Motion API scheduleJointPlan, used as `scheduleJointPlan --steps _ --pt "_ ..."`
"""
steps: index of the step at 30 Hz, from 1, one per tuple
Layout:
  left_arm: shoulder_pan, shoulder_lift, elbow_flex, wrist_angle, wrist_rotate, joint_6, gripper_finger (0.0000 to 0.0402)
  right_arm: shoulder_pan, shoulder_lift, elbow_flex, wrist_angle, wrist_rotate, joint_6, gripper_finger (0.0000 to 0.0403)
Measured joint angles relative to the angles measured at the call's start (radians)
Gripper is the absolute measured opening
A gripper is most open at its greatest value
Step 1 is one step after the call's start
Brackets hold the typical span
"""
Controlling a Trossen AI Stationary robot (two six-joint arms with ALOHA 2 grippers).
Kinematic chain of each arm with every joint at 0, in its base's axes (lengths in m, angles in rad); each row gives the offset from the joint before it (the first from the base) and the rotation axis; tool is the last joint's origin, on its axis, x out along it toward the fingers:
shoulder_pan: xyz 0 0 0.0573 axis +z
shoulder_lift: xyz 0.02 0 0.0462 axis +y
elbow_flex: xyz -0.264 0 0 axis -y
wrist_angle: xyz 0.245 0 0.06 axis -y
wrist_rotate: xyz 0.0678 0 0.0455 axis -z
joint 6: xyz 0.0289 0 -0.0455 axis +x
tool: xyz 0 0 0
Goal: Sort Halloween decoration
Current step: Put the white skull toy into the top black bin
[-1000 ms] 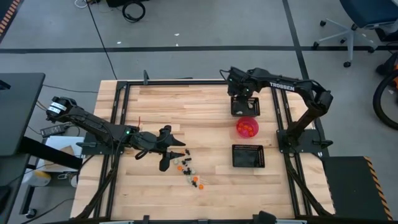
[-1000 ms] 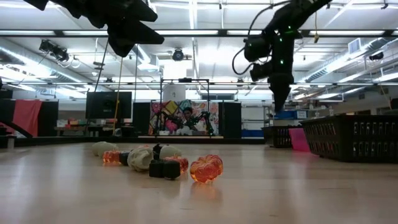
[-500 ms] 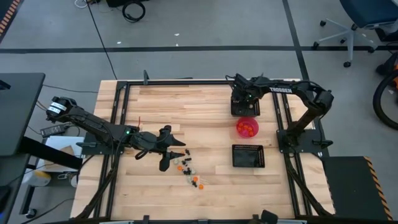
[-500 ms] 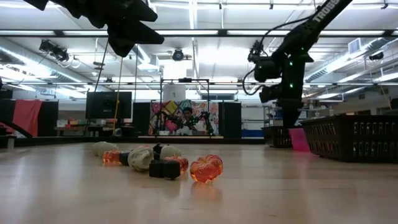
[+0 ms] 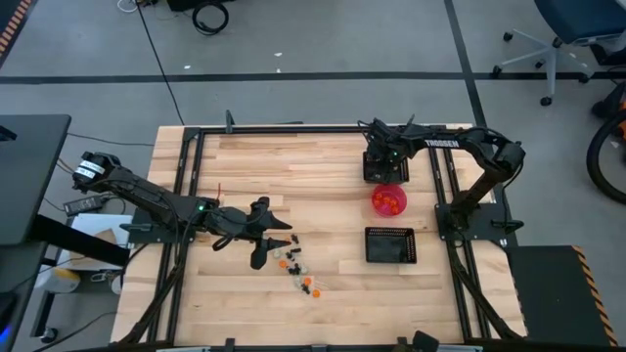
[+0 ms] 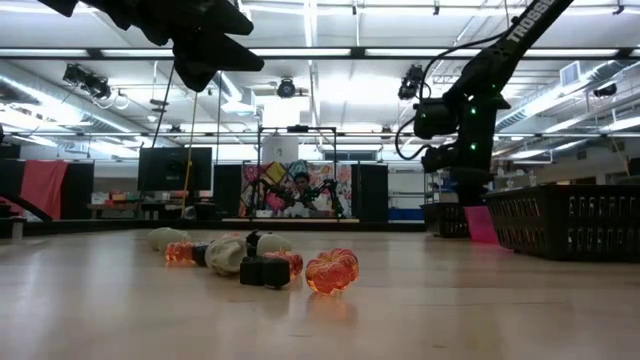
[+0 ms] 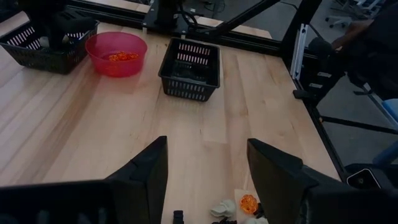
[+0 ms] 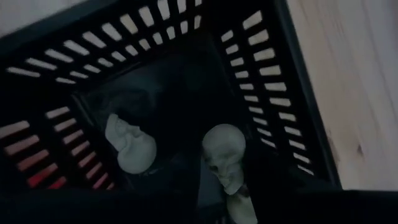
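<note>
R arm reaches over the far mesh tray (image 5: 384, 168), its hand (image 5: 383, 154) pointing down into it; can't tell if the fingers are apart or together. The R wrist view looks straight into that tray, w/ three pale skulls (image 8: 225, 155) lying on its floor, one partly hidden. L arm stretches across the bench (image 5: 293, 176) from the L edge, hand (image 5: 266, 244) hovering above the wood w/ fingers (image 7: 273, 171) partly open, nothing between them. Loose trinkets (image 5: 298, 271), orange, black and cream, lie in a short scatter just beside the L hand; in the low view they sit bunched near mid-bench, w/ an orange pumpkin (image 6: 331, 271) nearest the camera. Red bowl (image 5: 388, 199) w/ orange pieces inside sits between the far tray and a 2nd mesh tray (image 5: 390, 245), all on the R side, well apart from the scatter. Bench is pale wood planks in a black frame. Floor is grey w/ dark tape lines; an office chair (image 5: 562, 44) stands at the far R. The low view shows a big hall w/ strip lights and a person (image 6: 301, 192) seated far back.
</note>
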Motion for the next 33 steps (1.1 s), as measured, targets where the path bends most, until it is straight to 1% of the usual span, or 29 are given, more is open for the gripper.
scheduleJointPlan --steps 6,10,17,20,24,29,33 --pt "0.0 0.0 0.0 0.0 0.0 0.0 0.0192 0.0 0.0 0.0 0.01 -0.026 0.007 0.0154" --pt "0.0 0.0 0.0 0.0 0.0 0.0 0.0192 0.0 0.0 0.007 -0.008 -0.013 0.007 0.0163" --pt "0.0 0.0 0.0 0.0 -0.005 0.005 0.0192 0.042 0.0 0.133 -0.2 0.041 0.019 0.0161" --pt "0.0 0.0 0.0 0.0 -0.018 0.006 0.0192 0.088 0.0 0.189 -0.251 0.064 0.044 0.016" --pt "0.0 0.0 0.0 0.0 -0.026 0.006 0.0192 0.183 0.0 0.243 -0.255 0.074 0.061 0.016" --pt "0.0 0.0 0.0 0.0 -0.026 0.006 0.0192 0.324 0.0 0.297 -0.248 0.178 0.06 0.016" --pt "0.0 0.0 0.0 0.0 -0.026 0.006 0.0192 0.405 0.0 0.336 -0.246 0.193 0.075 0.016"
